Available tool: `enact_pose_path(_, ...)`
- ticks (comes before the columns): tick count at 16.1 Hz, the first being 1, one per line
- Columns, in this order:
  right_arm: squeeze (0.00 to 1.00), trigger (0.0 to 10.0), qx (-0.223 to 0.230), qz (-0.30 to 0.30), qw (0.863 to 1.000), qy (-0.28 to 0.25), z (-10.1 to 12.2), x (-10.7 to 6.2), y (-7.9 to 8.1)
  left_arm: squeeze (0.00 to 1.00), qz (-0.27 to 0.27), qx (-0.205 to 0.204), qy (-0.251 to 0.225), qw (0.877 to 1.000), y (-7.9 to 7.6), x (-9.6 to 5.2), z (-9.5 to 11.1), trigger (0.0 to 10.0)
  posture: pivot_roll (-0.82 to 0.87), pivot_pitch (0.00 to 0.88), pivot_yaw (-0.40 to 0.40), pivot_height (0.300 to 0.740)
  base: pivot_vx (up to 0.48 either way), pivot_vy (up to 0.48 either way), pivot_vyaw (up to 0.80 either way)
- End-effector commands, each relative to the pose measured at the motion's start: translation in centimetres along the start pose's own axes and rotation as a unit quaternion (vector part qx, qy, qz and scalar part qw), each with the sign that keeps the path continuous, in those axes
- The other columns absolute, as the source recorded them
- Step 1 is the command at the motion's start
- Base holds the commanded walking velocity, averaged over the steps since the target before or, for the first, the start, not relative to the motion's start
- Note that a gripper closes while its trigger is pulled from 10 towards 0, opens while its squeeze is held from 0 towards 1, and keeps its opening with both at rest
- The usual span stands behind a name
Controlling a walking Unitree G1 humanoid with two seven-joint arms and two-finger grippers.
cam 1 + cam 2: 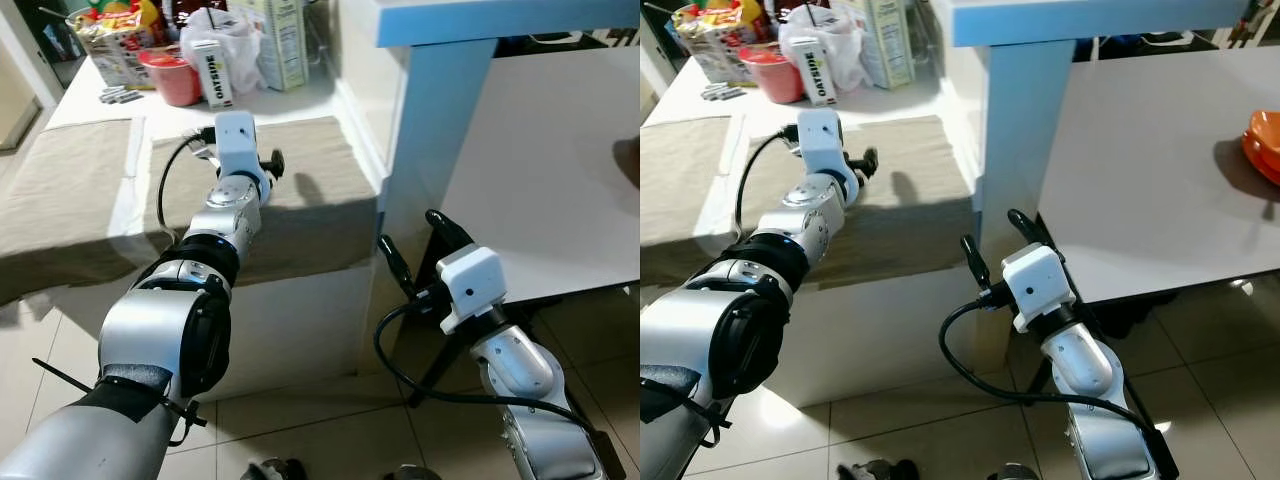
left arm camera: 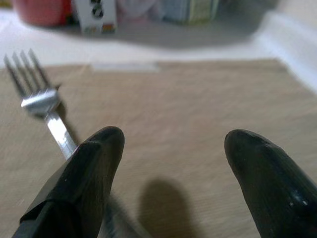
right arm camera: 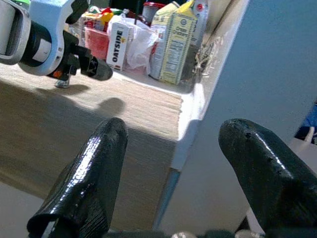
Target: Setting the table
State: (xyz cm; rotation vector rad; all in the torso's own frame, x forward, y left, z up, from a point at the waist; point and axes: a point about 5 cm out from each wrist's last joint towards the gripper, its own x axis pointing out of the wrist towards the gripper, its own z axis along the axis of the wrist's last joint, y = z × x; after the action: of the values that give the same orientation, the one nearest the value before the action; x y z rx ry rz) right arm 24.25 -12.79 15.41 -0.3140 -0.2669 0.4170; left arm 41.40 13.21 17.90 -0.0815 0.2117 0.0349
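Fork (image 2: 42,101) lies flat on the tan placemat (image 1: 320,175), just beside the left gripper (image 2: 171,163), fingers spread, grasping nothing. Right gripper (image 1: 410,245) hangs released near the white table (image 1: 1140,170) edge.

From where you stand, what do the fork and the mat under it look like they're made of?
The fork looks like polished metal: it is silvery and glints bright at the neck. The mat looks like woven cloth, tan and dull, with a fine ribbed grain; the exact fibre can't be told. The left pincer hovers open above it.

Silver arms, white wrist housings, black cables
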Motion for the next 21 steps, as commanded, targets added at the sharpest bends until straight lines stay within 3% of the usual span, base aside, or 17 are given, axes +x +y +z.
enact_pose_path(1, 0.0, 10.0, -0.001, 0.002, 1.0, 0.0, 0.2, -0.2, 0.1, 0.0, 0.004, -0.003, 0.011, 1.0, 0.2, 0.0, 0.0, 10.0, -0.19, 0.024, 0.076, 0.736, 0.0, 0.0, 0.0)
enact_pose_path(4, 0.0, 10.0, -0.002, 0.002, 1.0, 0.012, -0.1, -0.4, 0.0, 0.0, 0.034, -0.022, 0.044, 0.998, 0.9, -0.1, -1.3, 10.0, -0.19, 0.032, 0.066, 0.736, 0.0, 0.0, 0.0)
enact_pose_path(10, 0.0, 10.0, -0.001, 0.011, 1.0, 0.018, -0.3, -0.2, 0.1, 0.0, 0.051, -0.025, 0.05, 0.997, 2.0, -0.1, -1.6, 10.0, -0.16, 0.038, 0.051, 0.736, 0.0, 0.0, 0.0)
enact_pose_path(17, 0.0, 10.0, -0.003, 0.017, 0.999, 0.031, -0.8, -0.3, 0.0, 0.0, 0.085, 0.027, 0.066, 0.994, 4.6, -0.4, -2.8, 10.0, -0.15, 0.044, 0.038, 0.736, 0.0, 0.0, 0.0)
enact_pose_path(21, 0.0, 10.0, -0.005, 0.02, 0.999, 0.037, -1.1, -0.3, -0.1, 0.0, 0.093, 0.033, 0.069, 0.993, 5.8, -0.6, -3.1, 10.0, -0.13, 0.047, 0.031, 0.736, 0.0, 0.0, 0.0)
